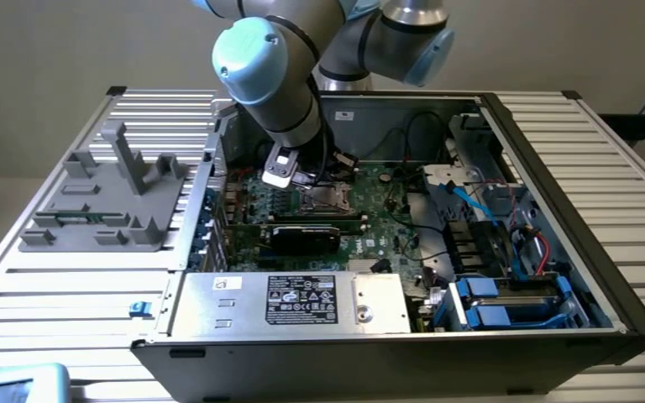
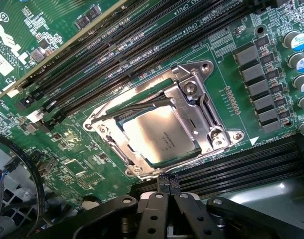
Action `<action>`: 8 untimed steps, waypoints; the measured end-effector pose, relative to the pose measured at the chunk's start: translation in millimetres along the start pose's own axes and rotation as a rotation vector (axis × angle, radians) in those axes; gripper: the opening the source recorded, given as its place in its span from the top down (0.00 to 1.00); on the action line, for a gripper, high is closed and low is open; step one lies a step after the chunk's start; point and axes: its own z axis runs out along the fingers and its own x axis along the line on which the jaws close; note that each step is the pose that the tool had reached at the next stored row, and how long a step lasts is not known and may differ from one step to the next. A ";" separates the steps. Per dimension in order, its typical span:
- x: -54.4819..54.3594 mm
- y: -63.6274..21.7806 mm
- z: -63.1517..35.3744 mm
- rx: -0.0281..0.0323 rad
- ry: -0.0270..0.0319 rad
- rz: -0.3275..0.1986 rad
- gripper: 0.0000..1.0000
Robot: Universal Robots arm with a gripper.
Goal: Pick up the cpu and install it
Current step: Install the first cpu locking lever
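Gripper (image 2: 166, 183): fingers are seen drawn together to a narrow tip, with nothing held between them. In the wrist view the tip is poised just beside one edge of the socket frame, above the black memory slots (image 2: 226, 169).

Cpu (image 2: 159, 135): the dull silver-beige square is seated in the socket, lying flat within the metal frame (image 2: 201, 104), apart from the closed fingertips and not touched by them. A thin lever bar is seen crossing one corner of the chip.

Motherboard (image 2: 92, 164): green board on which the socket is mounted; further rows of memory slots run along the socket's other side.

Computer case (image 1: 569, 210): open-sided, laid on a slatted table (image 1: 65, 285); the arm (image 1: 272, 75) is reached down into it.

Power supply (image 1: 289, 300): silver box with black label, at the case's near edge.

Grey fixture (image 1: 110, 201): placed on the table at the exterior view's left.
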 end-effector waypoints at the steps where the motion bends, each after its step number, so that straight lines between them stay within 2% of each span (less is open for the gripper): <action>1: 0.0 0.0 0.0 -0.0002 0.0001 0.000 0.89; 8: 0.0 0.0 0.0 -0.0013 -0.0005 0.002 0.89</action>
